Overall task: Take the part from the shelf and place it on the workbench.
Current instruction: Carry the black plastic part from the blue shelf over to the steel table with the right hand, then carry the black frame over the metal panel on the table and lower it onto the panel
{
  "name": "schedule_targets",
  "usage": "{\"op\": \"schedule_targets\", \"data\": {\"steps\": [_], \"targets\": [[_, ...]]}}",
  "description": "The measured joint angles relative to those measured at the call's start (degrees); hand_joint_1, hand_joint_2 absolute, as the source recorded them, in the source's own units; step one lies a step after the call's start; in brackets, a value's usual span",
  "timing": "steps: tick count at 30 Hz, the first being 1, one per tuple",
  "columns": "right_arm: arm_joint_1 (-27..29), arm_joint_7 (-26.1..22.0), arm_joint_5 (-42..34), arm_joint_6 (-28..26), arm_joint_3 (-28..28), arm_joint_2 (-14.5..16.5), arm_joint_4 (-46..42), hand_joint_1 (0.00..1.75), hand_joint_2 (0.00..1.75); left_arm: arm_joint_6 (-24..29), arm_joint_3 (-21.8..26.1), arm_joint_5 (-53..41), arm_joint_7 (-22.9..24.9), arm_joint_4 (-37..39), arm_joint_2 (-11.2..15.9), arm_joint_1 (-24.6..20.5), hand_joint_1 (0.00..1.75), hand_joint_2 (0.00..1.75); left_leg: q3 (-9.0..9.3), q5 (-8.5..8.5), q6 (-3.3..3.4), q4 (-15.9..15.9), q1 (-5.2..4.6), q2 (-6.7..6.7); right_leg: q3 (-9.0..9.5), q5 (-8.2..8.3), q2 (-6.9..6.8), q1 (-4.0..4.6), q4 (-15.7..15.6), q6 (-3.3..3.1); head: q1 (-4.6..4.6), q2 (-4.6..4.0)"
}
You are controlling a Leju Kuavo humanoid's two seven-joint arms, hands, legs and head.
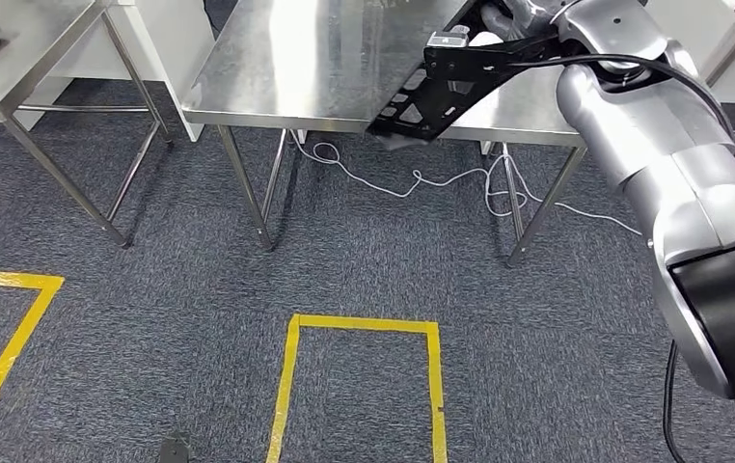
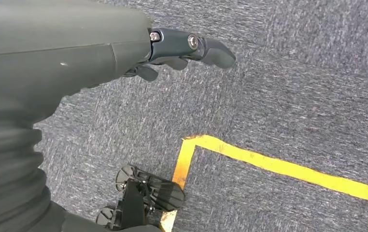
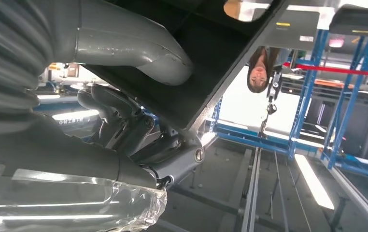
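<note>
The part (image 1: 420,98) is a flat black metal bracket with cut-out holes. My right hand (image 1: 499,29) holds it tilted over the front edge of the steel workbench (image 1: 315,58), its lower end hanging past the table edge. In the right wrist view the thumb (image 3: 138,46) presses on the dark plate (image 3: 206,63) while the darker fingers (image 3: 119,118) curl under it. My left hand (image 2: 172,50) hangs over the grey carpet with its fingers held open and nothing in them.
A second steel table (image 1: 26,58) stands at the left. A white cable (image 1: 421,178) lies on the carpet under the workbench. Yellow tape squares (image 1: 364,328) mark the floor. A person (image 3: 261,72) and blue racks (image 3: 312,92) show in the right wrist view.
</note>
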Motion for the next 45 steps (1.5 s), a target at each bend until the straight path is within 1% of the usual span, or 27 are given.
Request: {"op": "schedule_targets", "data": {"steps": [1,3,7,11,18,30,41,45], "targets": [[0.04,-0.01,0.0,-0.08,0.05,0.08,0.0,1.75,1.75,-0.02,0.03,0.02,0.27,0.0,0.01,0.03,0.0,1.75,-0.16,-0.09,0.09,0.22,-0.11,-0.05,0.16,0.2,0.02,0.0,-0.32,-0.25,-0.03,0.0],[0.11,0.02,0.01,-0.31,0.14,0.22,0.0,1.75,1.75,-0.05,0.09,0.11,1.04,0.0,0.03,0.09,0.0,1.75,-0.2,-0.1,0.43,0.23,-0.06,-0.03,0.15,0.32,0.01,0.08,-0.34,-0.42,-0.02,-0.01],[0.12,0.1,0.01,-0.92,0.34,0.52,0.02,1.75,1.75,-0.09,0.13,0.02,1.99,0.0,0.05,0.09,0.0,1.75,0.01,-0.09,0.4,0.0,0.03,0.36,0.13,0.37,0.36,0.23,-0.33,-0.55,-0.03,0.0],[0.12,0.09,0.07,-1.32,0.41,0.63,0.02,1.75,1.75,-0.24,0.13,-0.07,2.19,0.0,0.05,0.09,0.0,1.75,0.07,-0.07,0.21,-0.07,0.16,0.5,0.11,0.36,0.48,0.38,-0.31,-0.57,-0.03,-0.01],[0.09,-0.1,0.1,-1.6,0.45,0.68,0.02,1.75,1.75,-0.44,0.13,-0.16,2.39,0.0,0.05,0.1,0.0,1.75,0.05,-0.11,-0.65,-0.14,0.21,0.53,0.08,0.29,0.47,0.44,-0.29,-0.68,-0.01,-0.01],[0.0,-0.1,0.12,-1.63,0.53,0.79,0.02,1.75,1.75,-0.44,0.15,-0.16,2.4,0.0,0.08,0.1,0.0,1.75,0.0,-0.07,-0.63,-0.11,-0.21,0.52,0.2,0.32,0.46,0.34,-0.29,-0.64,-0.01,0.0],[-0.03,0.04,0.14,-1.87,0.63,0.88,0.03,1.75,1.75,-0.51,0.15,-0.14,2.48,0.0,0.1,0.1,0.0,1.75,-0.02,-0.07,-0.61,-0.1,-0.32,0.51,0.21,0.32,0.46,0.32,-0.29,-0.64,-0.01,0.0],[-0.03,0.35,0.19,-2.17,0.84,0.88,0.07,1.75,1.75,-1.61,0.21,0.16,2.81,0.0,0.11,0.1,0.0,1.75,-0.02,-0.07,-0.61,-0.1,-0.33,0.51,0.21,0.32,0.46,0.32,-0.29,-0.64,0.0,-0.01]]}}
